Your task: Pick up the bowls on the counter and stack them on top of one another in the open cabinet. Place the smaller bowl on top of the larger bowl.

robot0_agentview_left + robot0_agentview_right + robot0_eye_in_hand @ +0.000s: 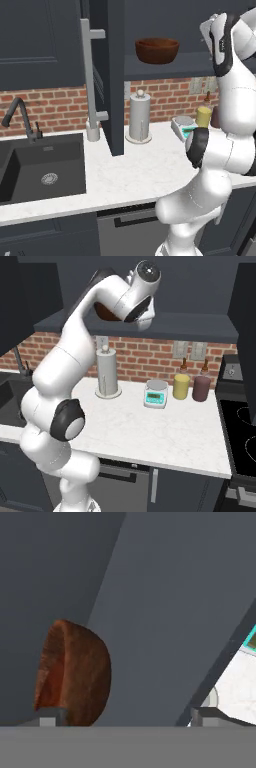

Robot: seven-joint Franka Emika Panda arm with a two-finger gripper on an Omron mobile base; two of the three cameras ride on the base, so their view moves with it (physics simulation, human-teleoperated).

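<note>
One larger bowl (157, 50) sits upright on the shelf of the open cabinet (112, 75). The claw (127, 716) hangs beside it, fingers spread wide and holding nothing. Backing straight out, clear of the shelf edge, would avoid nudging the bowl. On the bench (150, 426) stand one paper towel holder (107, 375), one scale (155, 393) and two bottles (191, 386).

Glossy white rounded arm (55, 376) segments, dark grey to black joint bands and round caps, thick bulbous base links, small grey finger tips (48, 716).
</note>
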